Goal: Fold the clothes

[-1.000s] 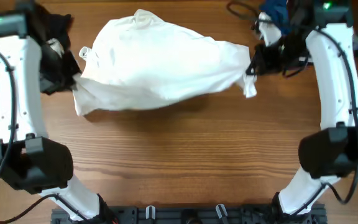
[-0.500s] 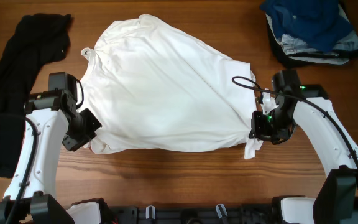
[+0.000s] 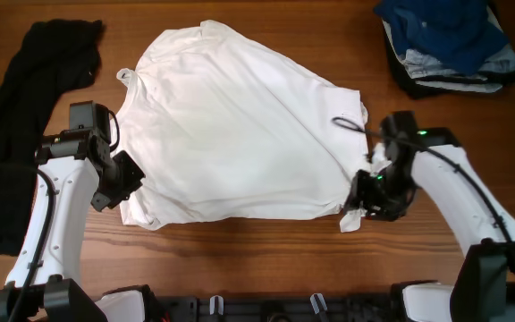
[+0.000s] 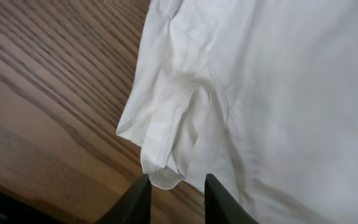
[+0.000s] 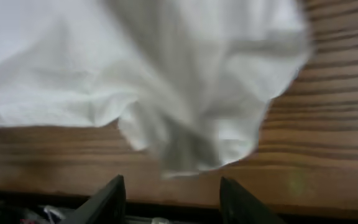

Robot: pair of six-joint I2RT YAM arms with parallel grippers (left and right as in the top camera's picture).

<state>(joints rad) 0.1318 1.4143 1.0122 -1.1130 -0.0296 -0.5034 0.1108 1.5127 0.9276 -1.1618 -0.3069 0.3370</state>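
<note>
Overhead view: one white T-shirt [image 3: 231, 134] lies spread across the middle of the desk [image 3: 257, 268], collar toward the far edge. One black garment [image 3: 25, 116] lies along the left edge. One pile of blue and dark clothes [image 3: 445, 45] sits in the far right corner.

The two grippers are at the shirt's near corners. The left gripper [image 3: 122, 190] is at the near left corner. Its wrist view shows the fingers [image 4: 138, 199] parted, with a folded bit of hem lying on the wood between the tips, not pinched. The right gripper [image 3: 358, 204] is at the near right corner. Its fingers [image 5: 107, 199] are partly open and hold nothing, and the rumpled corner lies just ahead of them.
</note>
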